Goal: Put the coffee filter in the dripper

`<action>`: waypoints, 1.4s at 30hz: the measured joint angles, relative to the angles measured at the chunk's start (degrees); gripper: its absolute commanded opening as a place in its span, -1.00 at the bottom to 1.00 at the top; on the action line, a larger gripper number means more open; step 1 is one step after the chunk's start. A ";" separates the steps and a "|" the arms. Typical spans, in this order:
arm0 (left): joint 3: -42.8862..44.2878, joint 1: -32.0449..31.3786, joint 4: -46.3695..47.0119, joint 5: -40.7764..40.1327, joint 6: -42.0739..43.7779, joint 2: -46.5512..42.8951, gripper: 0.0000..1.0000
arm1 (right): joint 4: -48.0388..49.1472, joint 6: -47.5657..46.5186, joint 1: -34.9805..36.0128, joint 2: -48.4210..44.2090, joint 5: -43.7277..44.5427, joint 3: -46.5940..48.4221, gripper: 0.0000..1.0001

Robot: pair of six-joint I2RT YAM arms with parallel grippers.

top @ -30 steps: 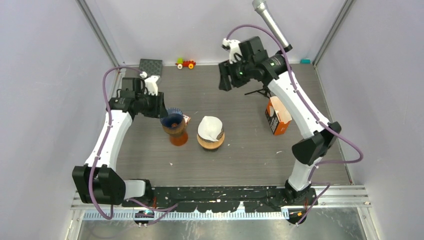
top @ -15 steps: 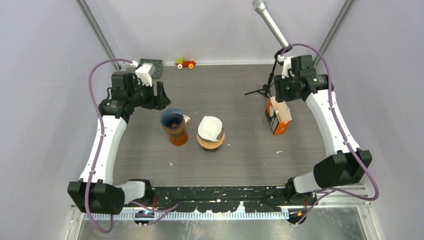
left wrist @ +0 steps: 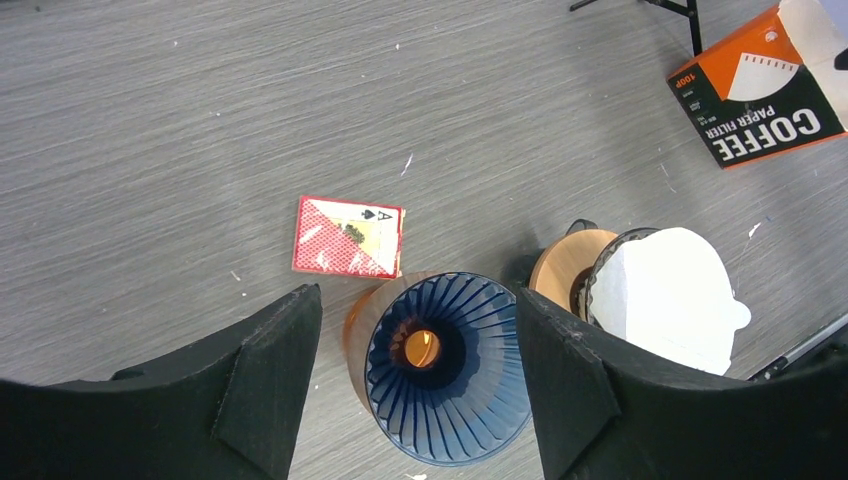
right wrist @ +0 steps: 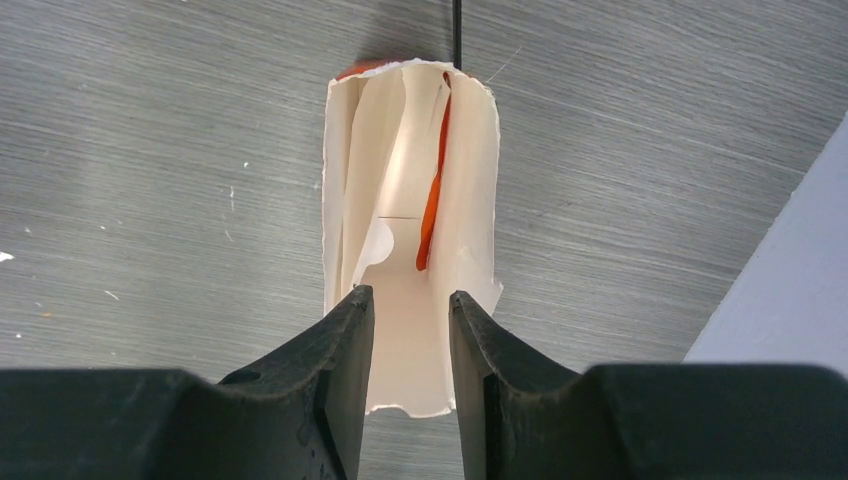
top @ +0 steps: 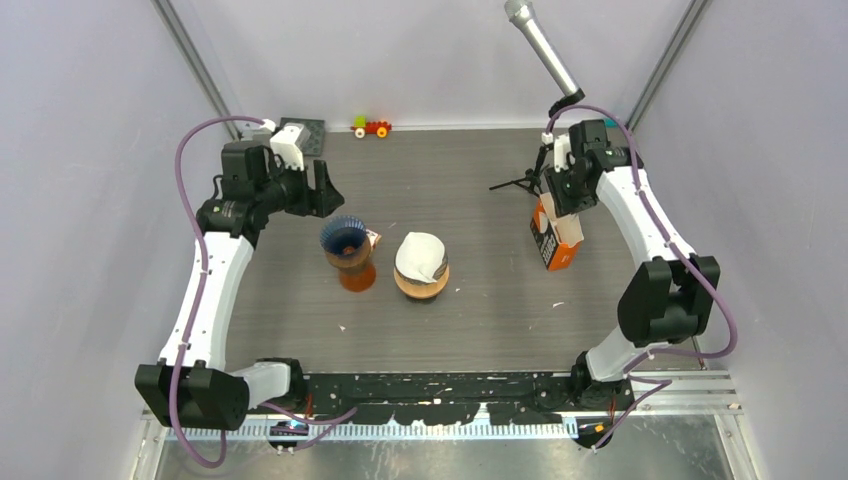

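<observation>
On the desk (top: 480, 310), a filter (top: 418, 255) sat in the brown dripper (top: 420, 286); the blue dripper (left wrist: 445, 365), under the spread left gripper (top: 328, 192), was empty. Farther back, the right gripper (right wrist: 410, 335), slightly parted and holding nothing, hung over the open box (right wrist: 470, 200), so the pick was probably still to come.

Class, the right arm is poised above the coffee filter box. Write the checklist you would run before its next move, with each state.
1. Coffee filter box open at the top: ok.
2. Right gripper lined up over the opening: ok.
3. Right fingers parted, holding nothing: ok.
4. Filters inside separable one at a time: cannot tell.
5. Blue dripper upright and empty: ok.
6. Left gripper open, holding nothing: ok.
</observation>
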 measured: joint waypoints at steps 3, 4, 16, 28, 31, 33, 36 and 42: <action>0.00 0.00 0.00 -0.13 0.37 0.07 0.46 | 0.07 -1.27 -0.11 1.55 0.00 -0.17 -0.20; 0.00 0.00 0.00 -0.15 0.59 0.09 0.46 | 0.13 -1.53 -0.11 1.95 0.00 -0.26 -0.17; 0.00 0.00 0.00 -0.81 1.55 0.90 0.47 | 1.01 -3.17 -0.13 5.97 -2.27 -1.75 -0.03; 0.00 0.00 0.02 -0.90 1.64 0.94 0.47 | 3.87 -4.13 -0.13 10.88 -1.70 -3.91 -0.40; 0.00 0.00 0.00 -1.01 1.81 0.94 0.48 | 4.02 -4.24 -0.13 10.95 -1.60 -3.91 -0.69; 0.00 0.00 0.00 -1.03 1.97 0.94 0.47 | 4.11 -4.17 -0.13 10.95 -1.55 -3.91 -0.81; 0.00 0.00 0.00 -1.03 2.38 0.94 0.47 | 3.96 -4.15 -0.13 10.93 -1.53 -3.74 -0.95; 0.00 0.00 0.00 -1.03 2.84 0.94 0.47 | 2.29 -4.15 -0.13 9.90 -1.53 -0.76 -0.99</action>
